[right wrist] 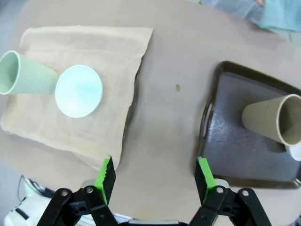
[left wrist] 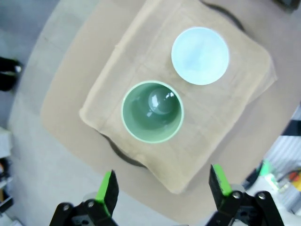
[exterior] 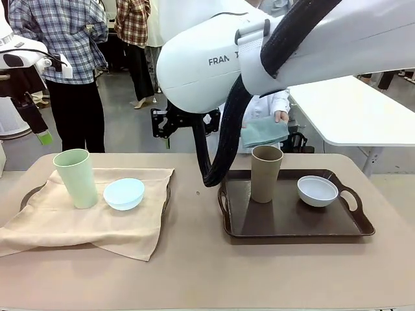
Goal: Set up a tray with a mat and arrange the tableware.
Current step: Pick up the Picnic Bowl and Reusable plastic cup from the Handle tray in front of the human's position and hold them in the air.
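mat (exterior: 130, 227), green cup (exterior: 76, 178), blue bowl (exterior: 124, 193) look set. bare tray (exterior: 292, 223) next i guess, mat goes under brown cup (exterior: 266, 172). left hand (left wrist: 162, 186), right hand (right wrist: 155, 176) spread, empty.

Green cup (left wrist: 152, 111), blue bowl (left wrist: 200, 55) on mat (left wrist: 141, 56); claw (left wrist: 162, 186) wide apart

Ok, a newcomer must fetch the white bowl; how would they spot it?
On the table, find the uncovered dark tray at the right. Two things stand on it: a tall brown cup and, right of it near the handle, the white bowl. It alone there is low and white.
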